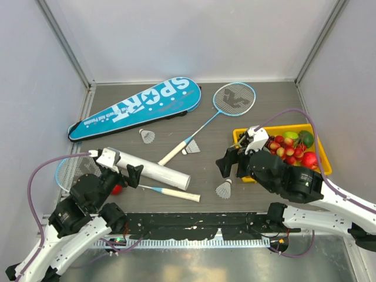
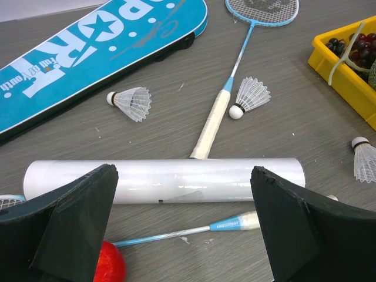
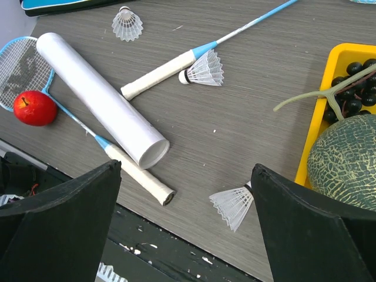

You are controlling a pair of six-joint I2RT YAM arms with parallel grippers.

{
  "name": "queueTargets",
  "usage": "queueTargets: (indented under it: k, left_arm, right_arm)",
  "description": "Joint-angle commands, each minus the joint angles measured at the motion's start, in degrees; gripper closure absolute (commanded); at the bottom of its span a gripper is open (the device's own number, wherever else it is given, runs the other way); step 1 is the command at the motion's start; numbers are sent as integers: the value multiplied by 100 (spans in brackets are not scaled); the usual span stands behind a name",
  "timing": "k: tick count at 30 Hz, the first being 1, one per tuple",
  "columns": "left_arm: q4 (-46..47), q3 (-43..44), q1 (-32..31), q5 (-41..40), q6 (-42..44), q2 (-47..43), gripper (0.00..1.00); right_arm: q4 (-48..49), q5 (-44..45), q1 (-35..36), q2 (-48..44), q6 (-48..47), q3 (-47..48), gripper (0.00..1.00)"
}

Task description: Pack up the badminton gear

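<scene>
Tube [image 1: 157, 171], long and white, lies by the near edge of the table [image 1: 270, 106], just ahead of the left gripper [image 2: 182, 175]; its long axis runs along the line between the spread jaws, not across. The right gripper [image 3: 185, 173], also spread, is farther.

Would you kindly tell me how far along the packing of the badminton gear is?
Done: nothing is packed yet. The SPORT bag lies flat at the back; one racket lies mid-table, the other racket under the white tube, and three shuttlecocks sit loose. In hand: nothing; the left gripper, open, is not lined up to grip the tube, the right gripper open and empty. Left: everything.
</scene>
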Motion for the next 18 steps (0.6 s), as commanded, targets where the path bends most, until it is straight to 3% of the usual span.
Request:
queueTargets:
  k: [1,6,12,18]
  left_arm:
    - [277,-12,-17,43,40,-45,0]
    - [269,41,-18,-132,-91,42,0]
    - [102,348,-18,-1001,-662,331,0]
    - [-302,1138,-9,-1301,-997,1446,0]
  right_arm:
    - [203,129,12,-217,105,4,4]
    - [256,164,20,-341,79,-92,4]
    - [238,173,12,-499,114,-172,4]
    - [326,103,12,-815,88,-400,5]
